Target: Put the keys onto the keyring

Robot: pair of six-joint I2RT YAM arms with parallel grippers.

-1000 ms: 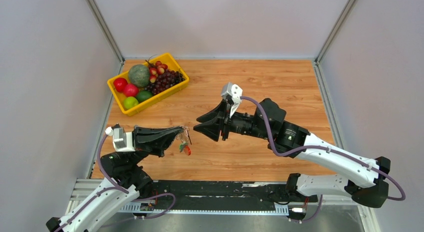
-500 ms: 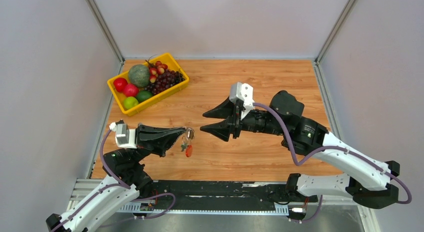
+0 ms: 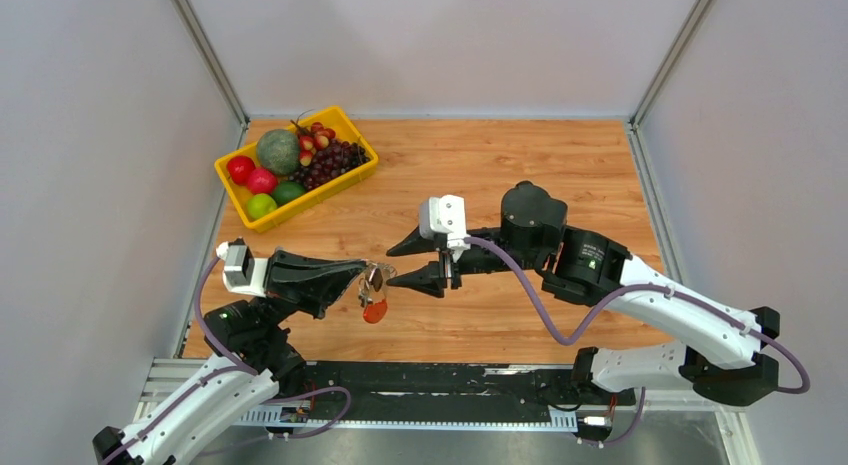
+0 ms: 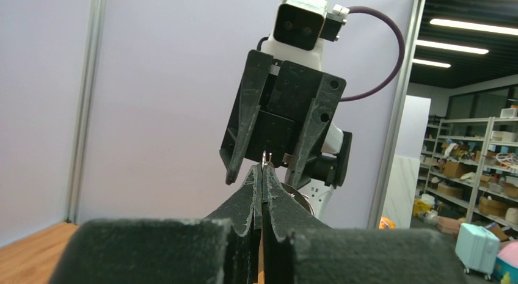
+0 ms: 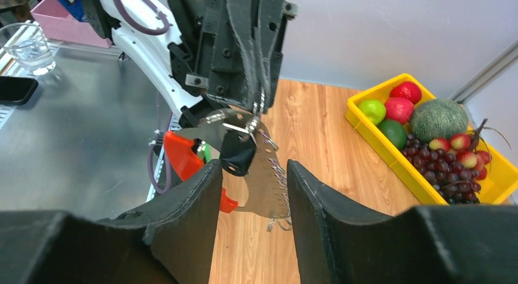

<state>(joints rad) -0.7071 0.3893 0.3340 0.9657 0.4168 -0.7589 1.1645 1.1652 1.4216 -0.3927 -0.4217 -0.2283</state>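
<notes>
My left gripper is shut on the keyring and holds it above the table. In the left wrist view only a bit of ring wire shows above the tips. In the right wrist view the bunch hangs below the left gripper: a grey serrated piece, a red tag, a green bit and a key with a dark head. My right gripper is open. Its jaws stand either side of the hanging bunch, not touching it.
A yellow basket of fruit stands at the back left of the wooden table and shows at the right in the right wrist view. The metal rail runs along the near edge.
My right gripper has moved nearer, up to the hanging bunch. My left gripper has kept hold of the keyring and barely moved.
</notes>
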